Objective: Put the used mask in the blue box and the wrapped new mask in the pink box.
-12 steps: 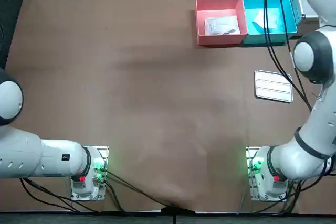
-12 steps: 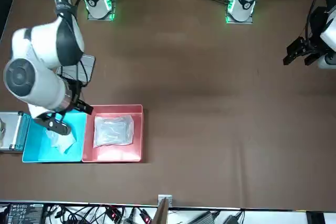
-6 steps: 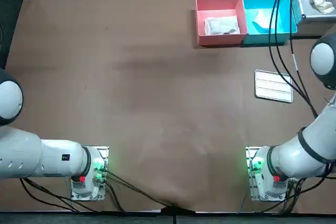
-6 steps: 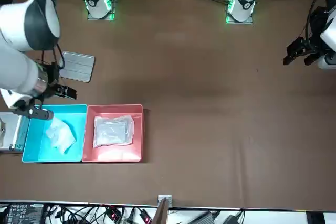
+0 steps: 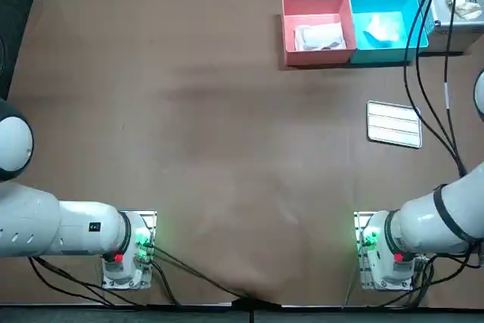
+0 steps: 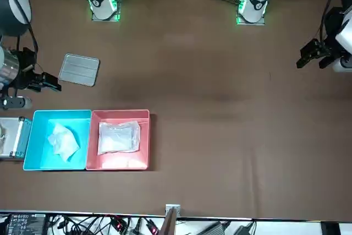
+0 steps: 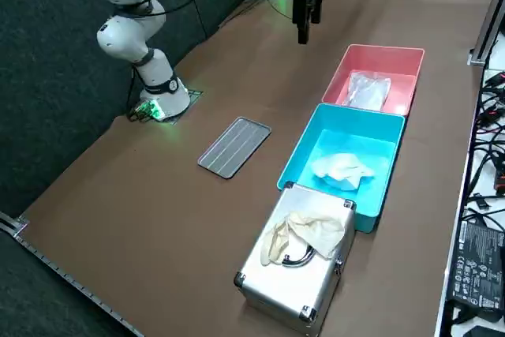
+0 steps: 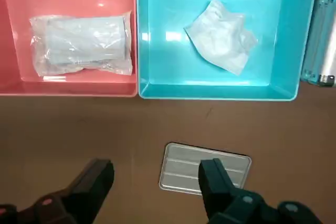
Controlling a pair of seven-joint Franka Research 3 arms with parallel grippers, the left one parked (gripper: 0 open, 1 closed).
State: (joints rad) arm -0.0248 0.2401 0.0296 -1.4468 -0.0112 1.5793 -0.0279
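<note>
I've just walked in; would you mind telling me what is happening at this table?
Masks are being sorted into two boxes, and both look placed. The crumpled used mask lies in the blue box, and the wrapped new mask lies in the pink box beside it. The right gripper hovers above the table near a ribbed metal tray, short of the boxes, jaws open and holding nothing.

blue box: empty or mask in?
Mask in: a crumpled white used mask lies on the blue box's floor. The right end effector hangs open and empty near the grey tray.
</note>
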